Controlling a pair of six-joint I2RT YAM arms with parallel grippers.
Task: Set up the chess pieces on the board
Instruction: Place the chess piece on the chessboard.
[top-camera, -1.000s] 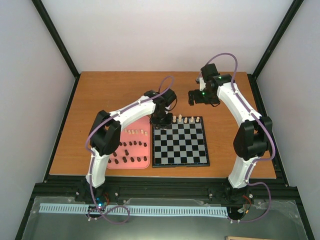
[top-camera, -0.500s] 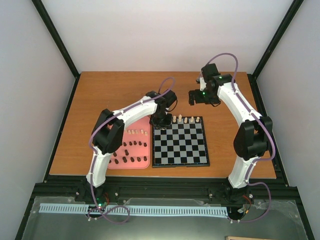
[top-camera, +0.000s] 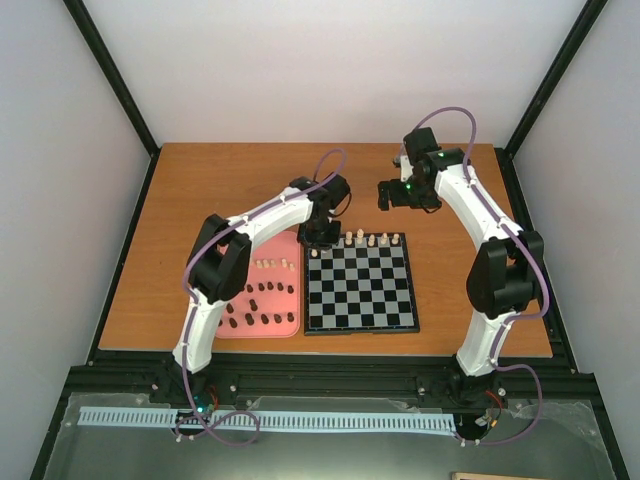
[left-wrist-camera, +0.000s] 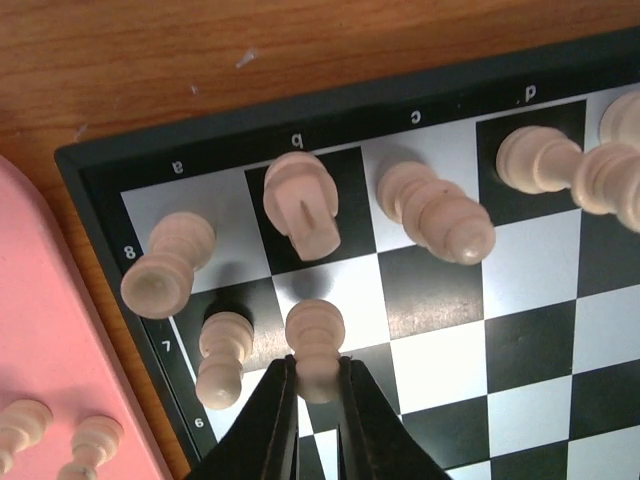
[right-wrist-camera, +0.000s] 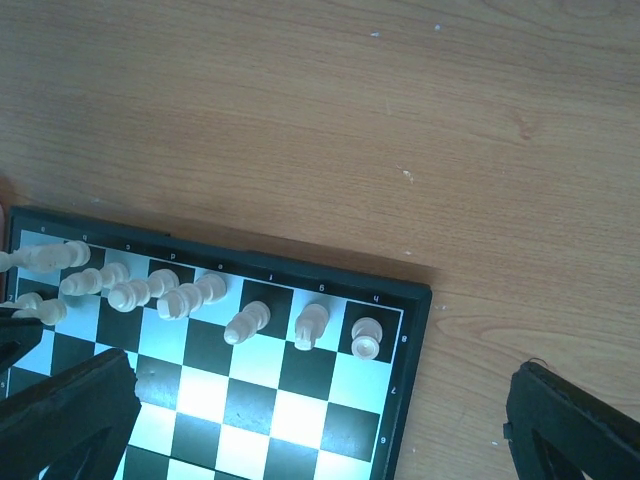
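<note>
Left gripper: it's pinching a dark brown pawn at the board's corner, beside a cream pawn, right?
Not quite. The held pawn in the left gripper is cream, not dark brown, as the left wrist view shows. It is at the corner of the board, beside the neighbouring pawn, which is cream.

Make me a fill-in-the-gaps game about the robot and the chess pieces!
The left gripper is ____ on a cream pawn over the board.
The right gripper hovers past the board with its jaws wide ____.
The dark pieces lie on a ____ tray beside the board.
Missing words: shut; open; pink.
</note>
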